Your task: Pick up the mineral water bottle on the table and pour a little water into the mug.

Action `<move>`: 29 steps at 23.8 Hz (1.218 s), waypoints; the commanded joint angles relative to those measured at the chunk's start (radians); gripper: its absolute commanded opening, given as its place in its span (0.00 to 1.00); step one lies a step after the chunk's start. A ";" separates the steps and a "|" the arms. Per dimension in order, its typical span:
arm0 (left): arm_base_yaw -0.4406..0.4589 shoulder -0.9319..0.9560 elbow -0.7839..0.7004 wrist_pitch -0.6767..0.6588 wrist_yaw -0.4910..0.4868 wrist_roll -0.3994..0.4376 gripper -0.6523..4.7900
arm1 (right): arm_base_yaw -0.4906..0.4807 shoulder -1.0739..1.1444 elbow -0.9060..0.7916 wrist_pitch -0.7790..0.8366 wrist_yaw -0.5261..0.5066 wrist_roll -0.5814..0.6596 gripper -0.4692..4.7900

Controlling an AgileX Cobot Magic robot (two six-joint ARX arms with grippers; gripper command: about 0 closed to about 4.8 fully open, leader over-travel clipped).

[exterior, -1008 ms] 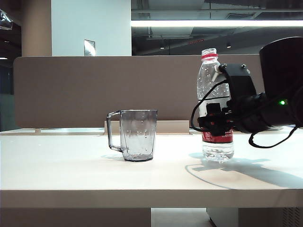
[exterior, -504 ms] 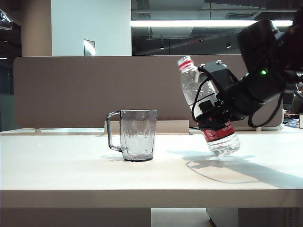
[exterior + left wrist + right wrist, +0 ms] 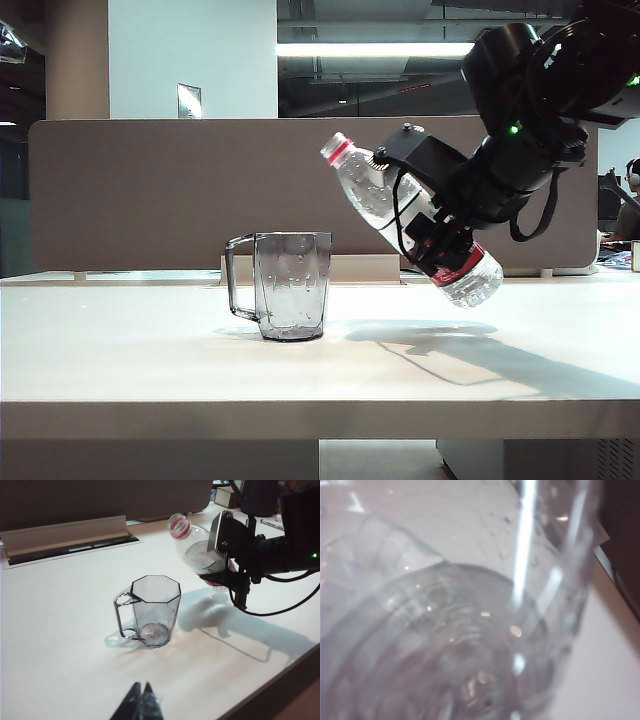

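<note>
Two tools show. The mug (image 3: 287,284) stands upright on the cream tabletop (image 3: 150,360), handle turned away from the bottle. The left tool (image 3: 141,703) is held up high, well left of the mug, its tips pressed together, grasping nothing. Right of the mug and above its rim, the mineral water bottle (image 3: 375,196) tilts, uncapped mouth toward the mug, off the tabletop. The right tool (image 3: 428,236) is clamped around its labelled body.
</note>
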 commanded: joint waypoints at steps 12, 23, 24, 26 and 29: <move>-0.001 0.001 0.002 0.013 0.000 0.007 0.11 | 0.012 -0.011 0.008 0.080 0.117 -0.398 0.49; -0.001 0.001 0.002 0.013 0.000 0.007 0.11 | 0.011 -0.011 0.090 0.061 0.152 -0.541 0.49; -0.001 0.001 0.002 0.013 0.000 0.007 0.11 | 0.011 -0.011 0.094 0.058 0.152 -0.557 0.49; -0.001 0.001 0.002 0.013 0.000 0.007 0.11 | 0.011 -0.011 0.095 0.061 0.152 -0.597 0.49; -0.001 0.001 0.002 0.013 0.000 0.007 0.11 | 0.010 -0.010 0.095 0.061 0.152 -0.649 0.49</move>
